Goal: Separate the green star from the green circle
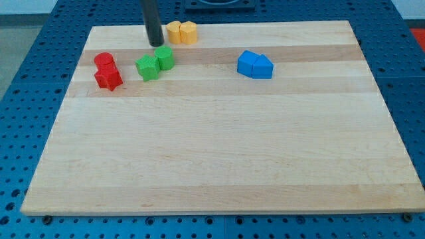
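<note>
The green star (pixel 147 68) and the green circle (pixel 165 58) lie touching each other near the view's top left of the wooden board (pixel 219 146), the circle up and to the right of the star. My tip (pixel 155 44) stands just above the green circle, slightly to its left, close to it, and to the left of the yellow blocks.
Two yellow blocks (pixel 181 31) sit together at the board's top edge. A red circle (pixel 103 61) and a red star (pixel 108 78) touch at the left. Two blue blocks (pixel 255 64) sit together right of centre. Blue perforated table surrounds the board.
</note>
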Tool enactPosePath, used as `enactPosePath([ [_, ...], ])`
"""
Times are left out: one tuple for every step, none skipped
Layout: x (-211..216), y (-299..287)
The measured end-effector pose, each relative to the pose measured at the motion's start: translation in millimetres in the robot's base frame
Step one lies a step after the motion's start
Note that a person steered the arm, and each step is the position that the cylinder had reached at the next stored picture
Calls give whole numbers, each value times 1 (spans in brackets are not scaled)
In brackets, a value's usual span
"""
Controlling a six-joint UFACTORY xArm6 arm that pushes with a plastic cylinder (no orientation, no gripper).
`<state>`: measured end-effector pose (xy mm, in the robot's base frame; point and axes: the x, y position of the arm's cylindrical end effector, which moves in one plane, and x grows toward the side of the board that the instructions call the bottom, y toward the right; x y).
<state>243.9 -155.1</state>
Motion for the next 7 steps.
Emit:
enactPosePath([
  [5,-30],
  [22,-30],
  [40,-30],
  [61,-30],
  [83,-20],
  [104,11],
  [110,38],
])
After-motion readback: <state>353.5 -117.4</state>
